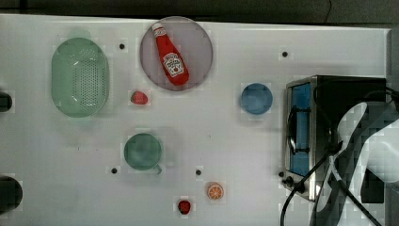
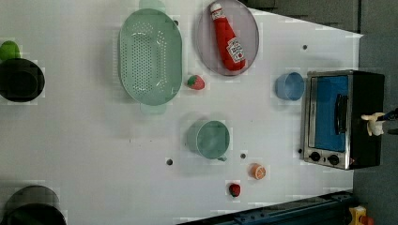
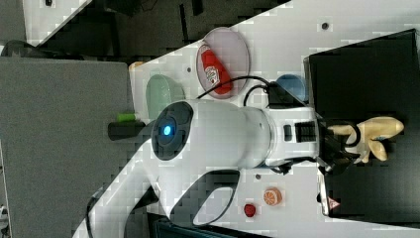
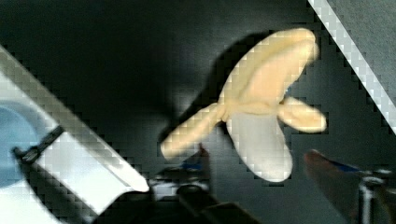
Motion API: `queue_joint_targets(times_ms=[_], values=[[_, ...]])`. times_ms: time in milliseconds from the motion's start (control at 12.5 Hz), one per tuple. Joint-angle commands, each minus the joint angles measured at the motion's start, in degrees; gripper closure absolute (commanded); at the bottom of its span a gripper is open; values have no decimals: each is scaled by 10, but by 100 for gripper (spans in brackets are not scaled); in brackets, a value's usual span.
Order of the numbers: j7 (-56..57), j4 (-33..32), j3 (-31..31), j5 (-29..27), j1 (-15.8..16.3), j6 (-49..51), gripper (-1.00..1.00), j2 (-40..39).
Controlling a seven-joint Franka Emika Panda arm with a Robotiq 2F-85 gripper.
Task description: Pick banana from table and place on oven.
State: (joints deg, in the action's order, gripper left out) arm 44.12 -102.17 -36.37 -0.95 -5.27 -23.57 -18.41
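My gripper point(image 4: 261, 163) hangs with its jaws spread over the oven point(image 3: 366, 69), the banana point(image 3: 371, 138) lying loose between them on the black top, while the ketchup bottle point(image 1: 170, 55) far to the top view's left bears an unreadable white label.

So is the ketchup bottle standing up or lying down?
Lying down. The ketchup bottle rests on its side in the round plate, cap toward the table's far edge in the top view.
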Motion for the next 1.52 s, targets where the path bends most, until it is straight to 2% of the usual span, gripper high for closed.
queue_joint_targets(times_ms=[80, 160, 400, 560, 880, 1200, 1360, 1520], values=[[30, 13, -3, 1, 15, -10, -84, 26], [30, 19, -1, 2, 17, -10, -99, 37], [29, 36, 16, 17, 39, 19, -100, 103], [-2, 35, 42, 42, 60, 86, -100, 155], [-262, 31, 156, 45, 91, 231, -100, 228], [-505, 27, 292, 45, 96, 229, -100, 239], [-571, 27, 318, 44, 96, 219, -100, 243], [-581, 27, 323, 45, 96, 204, -100, 251]])
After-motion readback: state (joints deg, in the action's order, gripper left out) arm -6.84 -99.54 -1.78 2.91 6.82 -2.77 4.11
